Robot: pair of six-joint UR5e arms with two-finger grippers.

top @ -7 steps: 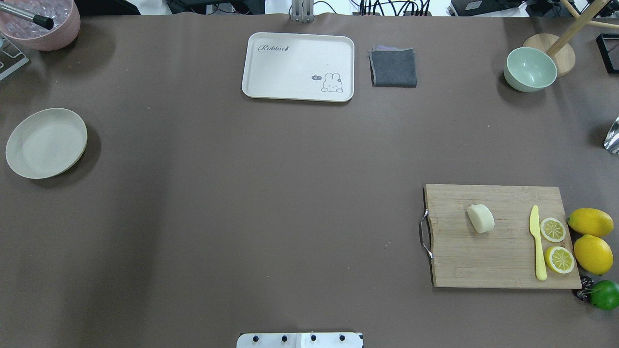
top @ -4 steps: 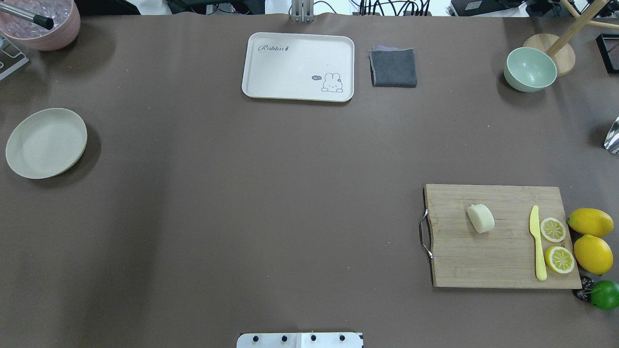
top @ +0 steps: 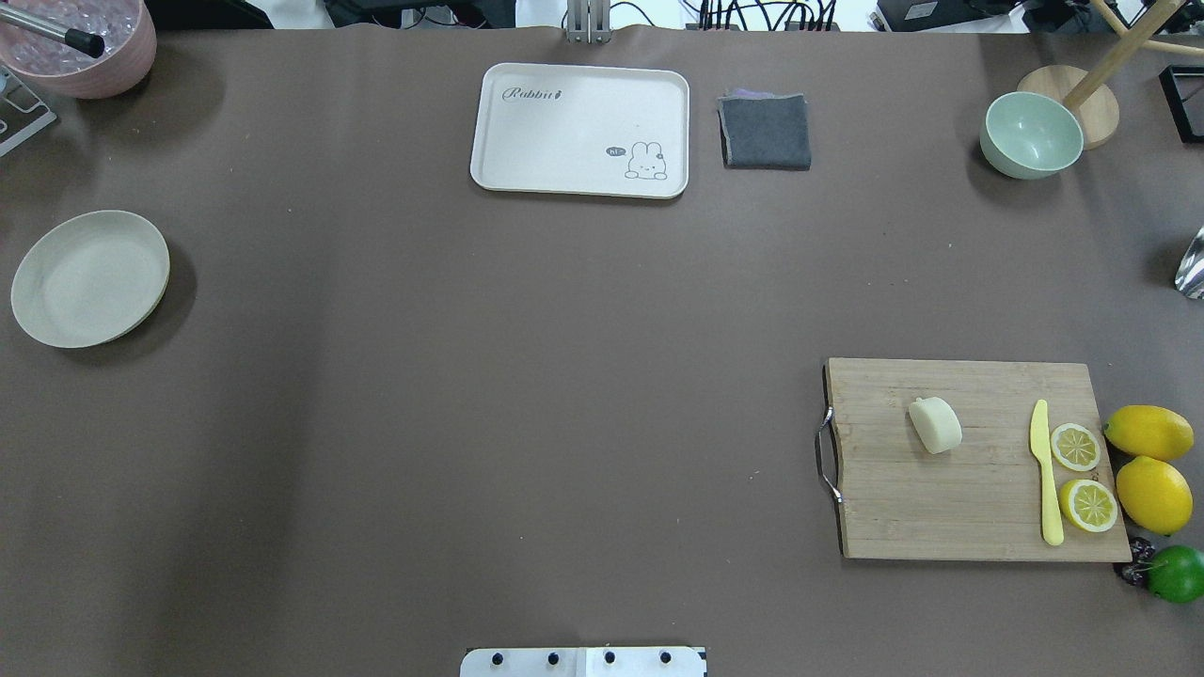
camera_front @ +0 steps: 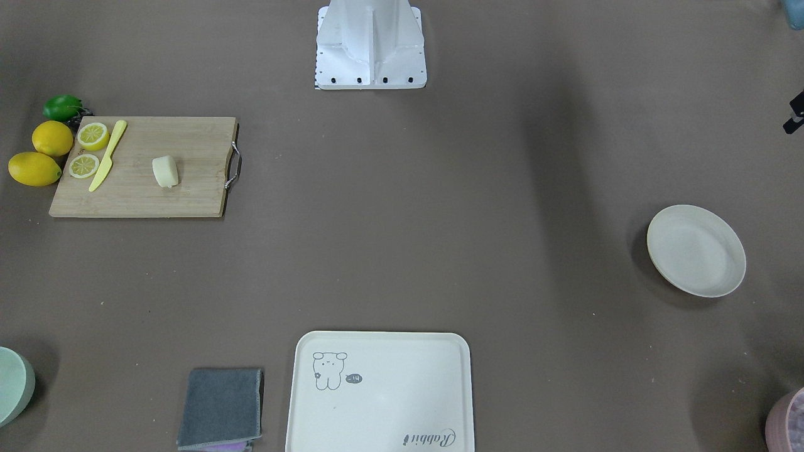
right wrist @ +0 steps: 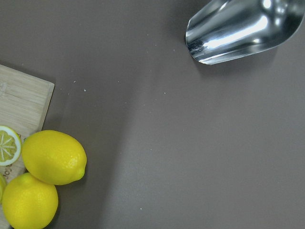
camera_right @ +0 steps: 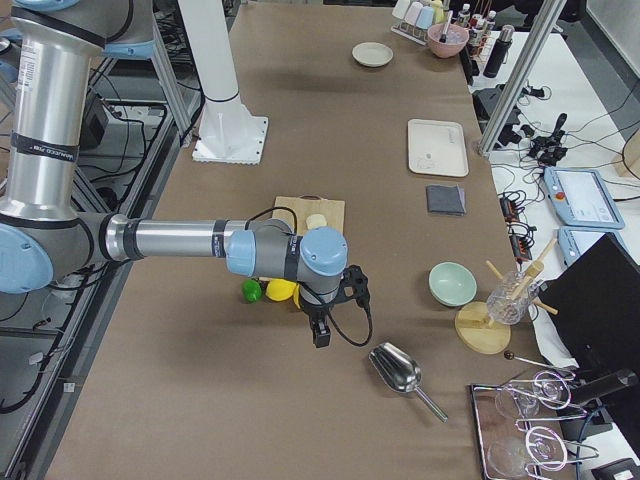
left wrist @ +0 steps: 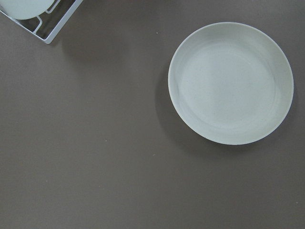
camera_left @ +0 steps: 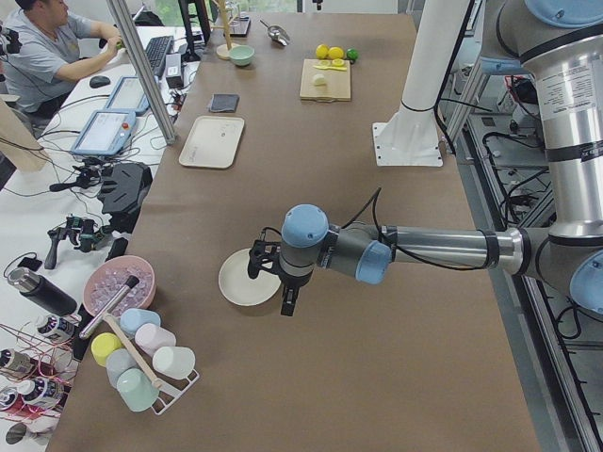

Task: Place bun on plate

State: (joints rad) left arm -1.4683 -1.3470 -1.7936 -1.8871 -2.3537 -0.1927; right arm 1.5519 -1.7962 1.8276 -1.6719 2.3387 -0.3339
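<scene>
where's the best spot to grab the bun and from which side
Probably straight down from above, pinching the bun across its narrower width at the middle. It lies flat on the cutting board, with clear wood on all sides, the knife well apart.

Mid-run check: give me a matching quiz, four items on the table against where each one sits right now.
Things:
1. bun
2. plate
3. yellow knife
4. grey cloth

Places:
A. beside the tray, not on it
B. on the cutting board, next to the lemon halves
C. by itself on the robot's left side, nothing in it
D. near the middle of the cutting board, nothing touching it

Pairs: 1-D, 2-C, 3-B, 4-A
</scene>
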